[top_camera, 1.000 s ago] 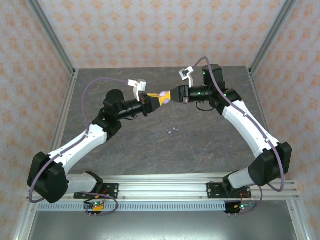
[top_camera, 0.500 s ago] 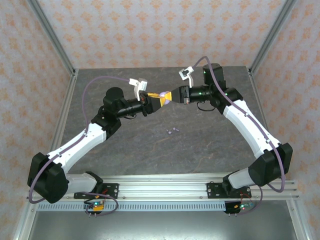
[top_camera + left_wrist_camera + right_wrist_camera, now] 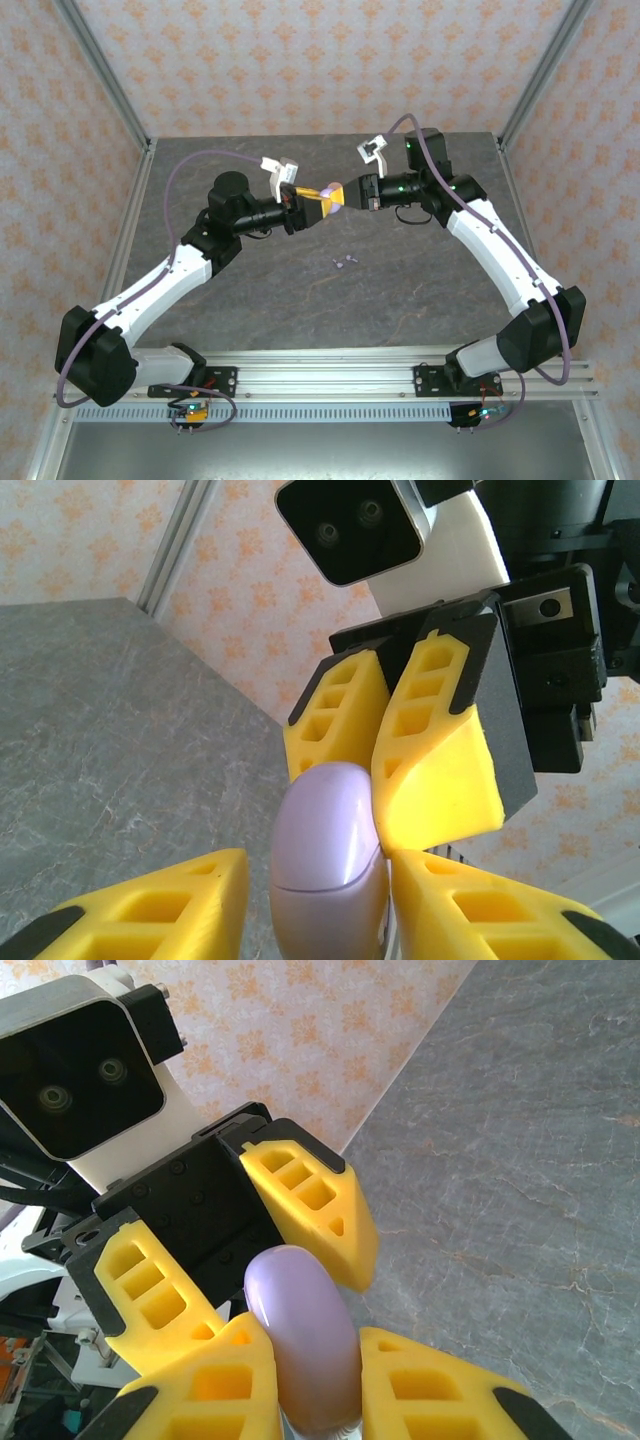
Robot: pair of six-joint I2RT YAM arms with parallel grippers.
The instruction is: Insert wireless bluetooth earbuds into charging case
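1. Two arms meet in mid-air over the far middle of the desk (image 3: pixel 250 300). On the left, the left fingers (image 3: pixel 160 905) flank the charging case (image 3: pixel 325 830). One finger touches it, but a slit of desk shows beside the other, so I cannot tell whether they truly clamp.
2. Between the arms, the light purple case hangs well above the desk with its lid shut. Its long axis runs left to right, along the line from one wrist to the other, with a rounded end pointing at each. A seam (image 3: pixel 320 886) crosses that axis close to the left fingers.
3. To the right, the right fingers (image 3: pixel 430 1390) are closed on the case, pressed against both its sides.
4. Nearer, just right of centre, the earbuds (image 3: pixel 345 262) lie on the desk, well apart from the case. They are too small to tell which way they point.
5. The step in hand looks like opening the case. The next move calls for one side to hold the body fast while the other swings the lid about the seam, without twisting the case out of the grip. Fetching the earbuds would come after that.
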